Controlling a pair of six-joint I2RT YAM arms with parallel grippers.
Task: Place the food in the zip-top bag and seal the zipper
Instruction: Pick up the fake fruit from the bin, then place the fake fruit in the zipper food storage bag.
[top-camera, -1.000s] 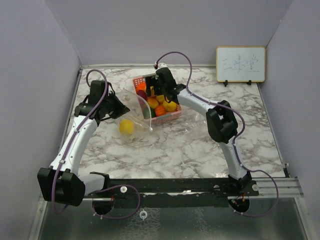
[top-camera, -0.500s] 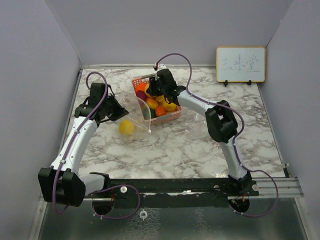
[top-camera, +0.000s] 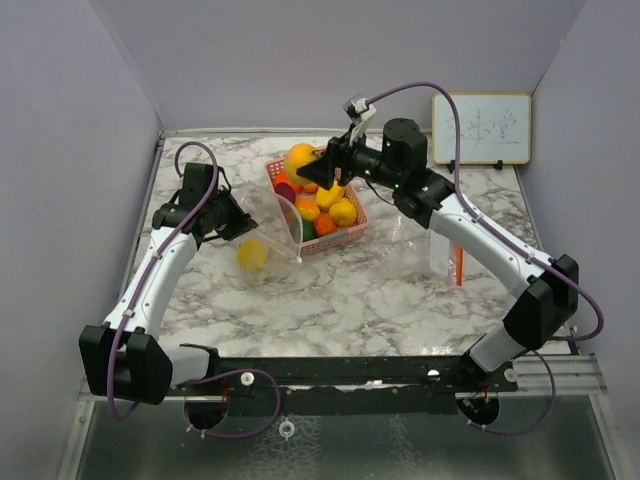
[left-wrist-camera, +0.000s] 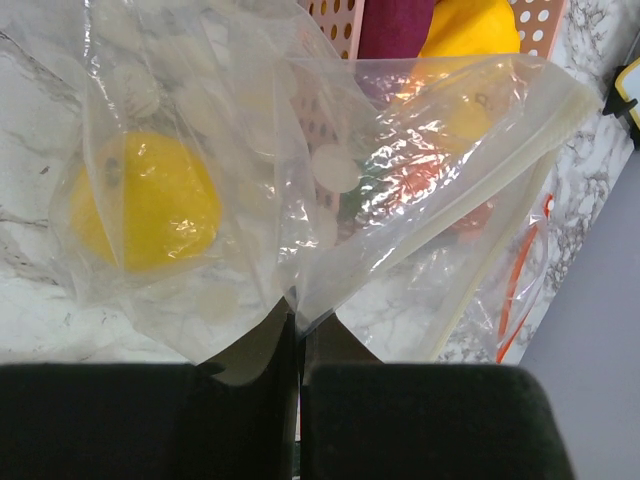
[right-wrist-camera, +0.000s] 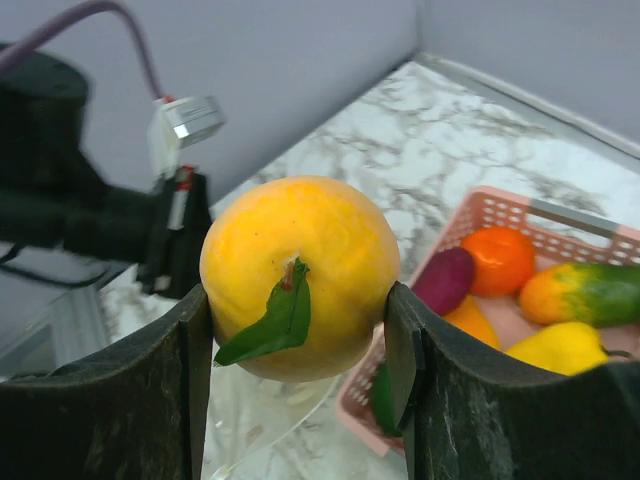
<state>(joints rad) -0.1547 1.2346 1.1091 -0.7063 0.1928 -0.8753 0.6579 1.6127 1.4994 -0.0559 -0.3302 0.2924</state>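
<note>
The marble table (top-camera: 400, 290) fills the middle of the top view, its near edge covered by the arms' rail (top-camera: 360, 368). The clear zip-top bag (top-camera: 268, 232) lies left of centre, and its outline is hard to trace because the film shows mostly as glare. Its mouth leans on the pink basket (top-camera: 340, 237), and in the left wrist view the heaped fruits (top-camera: 325, 205) blur behind that film. At upper right the whiteboard (top-camera: 490, 128) bears faint handwriting too small to read, with a cable (top-camera: 446, 130) crossing its left edge. A clear packet (top-camera: 452, 258) with an orange strip lies right of centre. Above the basket's upper left corner, the right gripper (top-camera: 312, 168) is clamped on a yellow-orange fruit (right-wrist-camera: 298, 250) with a green leaf, outside the bag. The left gripper (left-wrist-camera: 298, 335) pinches the bag's film between closed fingers. A yellow fruit (left-wrist-camera: 150, 200) sits inside the bag, at the left of that view
</note>
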